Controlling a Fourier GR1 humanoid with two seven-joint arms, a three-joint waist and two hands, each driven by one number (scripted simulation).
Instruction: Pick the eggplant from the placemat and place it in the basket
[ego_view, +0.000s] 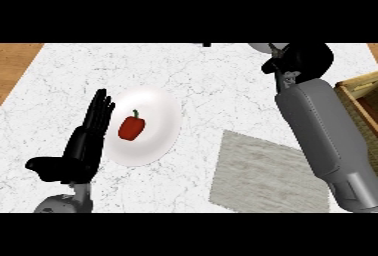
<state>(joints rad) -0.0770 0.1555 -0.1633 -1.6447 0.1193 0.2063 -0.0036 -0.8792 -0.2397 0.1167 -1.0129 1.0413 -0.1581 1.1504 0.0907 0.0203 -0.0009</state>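
The grey placemat (266, 172) lies at the lower middle of the counter with nothing on it. No eggplant shows anywhere in view. My right forearm crosses the placemat's right side and reaches to the far right, where my right hand (301, 57) is a dark bunched shape near the counter's back edge, left of the basket. Whatever it may hold is hidden. The wicker basket (359, 95) shows only partly at the right edge. My left hand (87, 135) rests open at the left, fingers up, beside the plate.
A white plate (159, 107) left of centre carries a red bell pepper (132, 128). A pale round object (258, 46) peeks in at the back edge near my right hand. Wooden floor shows beyond the counter's left edge.
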